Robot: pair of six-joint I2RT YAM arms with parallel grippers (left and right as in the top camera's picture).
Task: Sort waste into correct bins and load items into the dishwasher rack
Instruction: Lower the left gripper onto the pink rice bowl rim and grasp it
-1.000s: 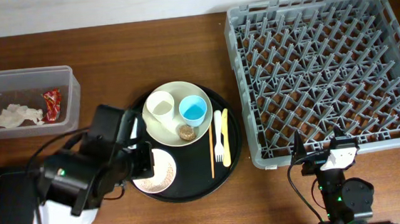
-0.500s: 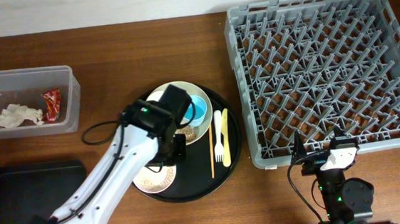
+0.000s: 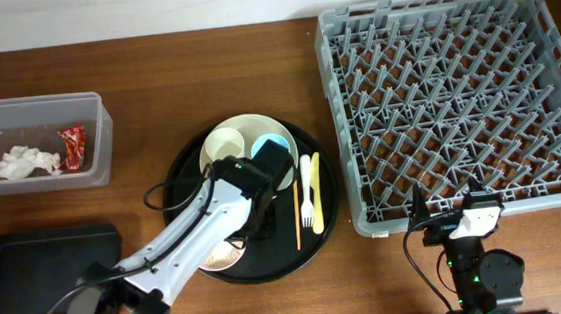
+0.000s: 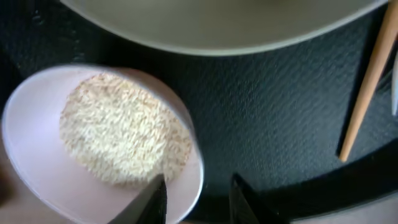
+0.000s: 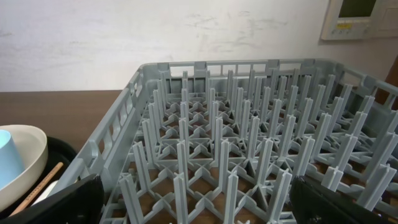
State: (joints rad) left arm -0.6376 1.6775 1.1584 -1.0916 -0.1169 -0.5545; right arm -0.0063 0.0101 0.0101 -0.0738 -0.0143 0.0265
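you have no readable text here: the wall panel (image 5: 364, 15) carries marks too blurred to make out, and the red wrapper (image 3: 72, 146) print is too small.

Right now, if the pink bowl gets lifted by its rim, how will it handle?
The pink bowl looks rigid and smooth, so probably slippery in a rim pinch. The loose rice inside would likely shift or spill if it tips.

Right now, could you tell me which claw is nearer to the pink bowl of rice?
Left. The left claw hovers over the rim of the pink bowl on the round black tray; the right claw sits by the near edge of the dishwasher rack, far to the right.
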